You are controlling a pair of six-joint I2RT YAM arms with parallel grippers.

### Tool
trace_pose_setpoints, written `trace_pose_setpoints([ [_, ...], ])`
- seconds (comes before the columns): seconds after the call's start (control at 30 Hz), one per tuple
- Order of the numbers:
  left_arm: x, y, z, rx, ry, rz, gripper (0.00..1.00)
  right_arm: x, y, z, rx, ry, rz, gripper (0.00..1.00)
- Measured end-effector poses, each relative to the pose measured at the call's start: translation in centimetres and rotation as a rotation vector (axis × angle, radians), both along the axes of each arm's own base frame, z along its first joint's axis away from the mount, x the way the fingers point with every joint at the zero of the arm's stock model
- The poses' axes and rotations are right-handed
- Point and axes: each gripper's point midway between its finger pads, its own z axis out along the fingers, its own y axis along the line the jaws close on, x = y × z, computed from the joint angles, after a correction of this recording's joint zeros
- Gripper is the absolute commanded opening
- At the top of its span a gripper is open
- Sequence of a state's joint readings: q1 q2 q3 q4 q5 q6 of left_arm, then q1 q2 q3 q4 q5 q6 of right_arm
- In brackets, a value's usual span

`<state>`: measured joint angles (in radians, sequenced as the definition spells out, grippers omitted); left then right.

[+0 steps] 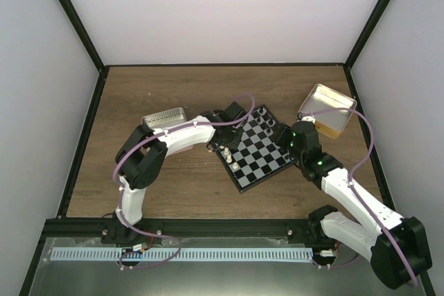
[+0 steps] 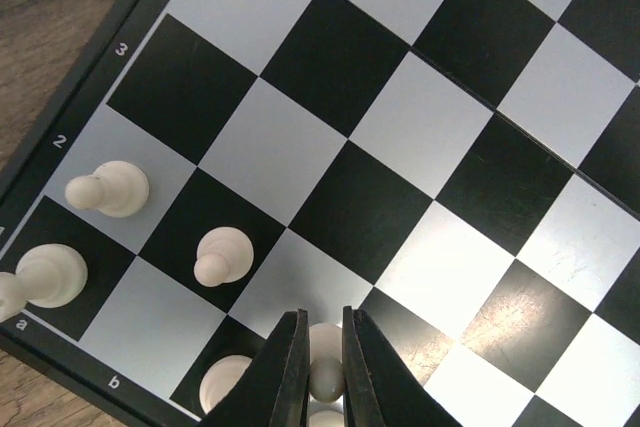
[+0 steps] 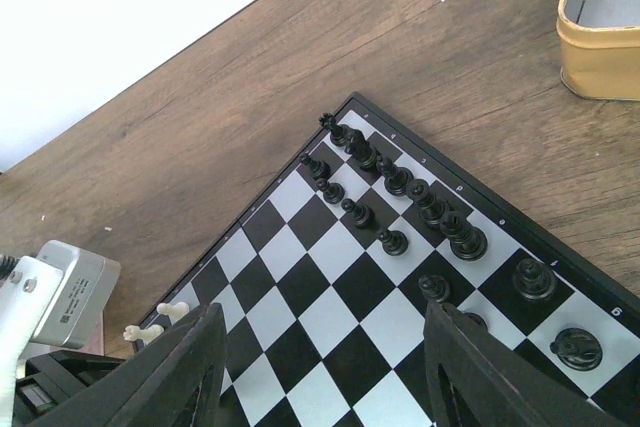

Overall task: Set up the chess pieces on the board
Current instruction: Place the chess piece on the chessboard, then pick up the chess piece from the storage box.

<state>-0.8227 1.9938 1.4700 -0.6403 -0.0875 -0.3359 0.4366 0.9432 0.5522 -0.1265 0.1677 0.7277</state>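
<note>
The board [image 1: 262, 163] lies turned at an angle in the middle of the table. Black chess pieces [image 3: 400, 183] stand in two rows along its far side. A few cream-white chess pieces [image 2: 222, 255] stand near the a and b corner. My left gripper [image 2: 323, 367] hangs low over the board [image 2: 330, 67], shut on a white pawn [image 2: 327, 375] pinched between its fingertips. Another white piece [image 2: 226, 383] sits just left of it. My right gripper [image 3: 325, 377] hovers open above the board [image 3: 330, 257] with nothing between its fingers. In the top view the left gripper [image 1: 230, 145] and right gripper [image 1: 286, 135] flank the board.
A yellow tin [image 1: 327, 110] stands at the back right of the board and shows again as the tin [image 3: 600, 27] in the right wrist view. A silver tin [image 1: 164, 117] lies behind the left arm. White walls and black frame rails close the table in.
</note>
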Motion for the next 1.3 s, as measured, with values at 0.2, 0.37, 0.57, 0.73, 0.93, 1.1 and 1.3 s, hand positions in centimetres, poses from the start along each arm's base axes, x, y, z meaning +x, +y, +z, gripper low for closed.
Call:
trace_pose_setpoints([
  [0.2, 0.1, -0.2, -0.5, 0.005, 0.007, -0.001, 0.12, 0.0, 0.0, 0.0, 0.0, 0.0, 0.0, 0.56],
  [0.37, 0.5, -0.4, -0.7, 0.01, 0.003, 0.002, 0.13, 0.0, 0.0, 0.0, 0.0, 0.0, 0.0, 0.56],
  [0.57, 0.6, -0.1, -1.2, 0.03, 0.003, 0.008, 0.13, 0.0, 0.0, 0.0, 0.0, 0.0, 0.0, 0.56],
  [0.73, 0.8, 0.1, -1.2, 0.043, -0.008, 0.014, 0.17, 0.0, 0.0, 0.0, 0.0, 0.0, 0.0, 0.56],
  [0.93, 0.9, 0.1, -1.0, 0.045, -0.012, 0.016, 0.23, 0.0, 0.0, 0.0, 0.0, 0.0, 0.0, 0.56],
  [1.1, 1.2, -0.3, -0.3, 0.031, -0.021, 0.015, 0.24, 0.0, 0.0, 0.0, 0.0, 0.0, 0.0, 0.56],
  [1.3, 1.5, -0.1, 1.0, 0.013, -0.036, 0.028, 0.28, 0.0, 0.0, 0.0, 0.0, -0.001, 0.0, 0.56],
])
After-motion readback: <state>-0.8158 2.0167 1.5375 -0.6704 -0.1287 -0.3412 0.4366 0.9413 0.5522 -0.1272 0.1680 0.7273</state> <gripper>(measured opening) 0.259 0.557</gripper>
